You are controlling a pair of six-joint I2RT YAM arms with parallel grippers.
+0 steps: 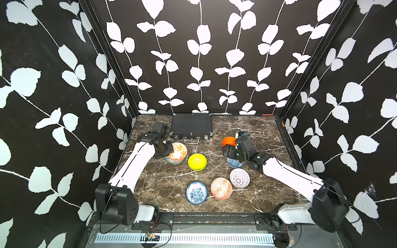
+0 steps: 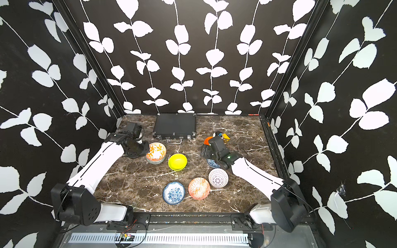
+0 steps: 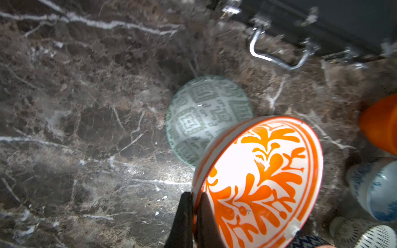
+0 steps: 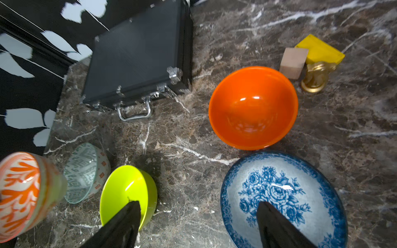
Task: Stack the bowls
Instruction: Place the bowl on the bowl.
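Observation:
My left gripper is shut on the rim of the orange-leaf bowl, which it holds tilted over the grey-green patterned bowl. In both top views this pair is at the left, beside the yellow bowl. My right gripper is open with only bare marble between its fingers. It hangs by the blue-floral bowl, just short of the plain orange bowl. Nearer the front sit another blue-floral bowl, the orange-geometric bowl and the white purple-dotted bowl.
A flat black case with a metal handle lies at the back. Behind the orange bowl stand a yellow block, a tan block and a small gold figure. Patterned walls close in three sides.

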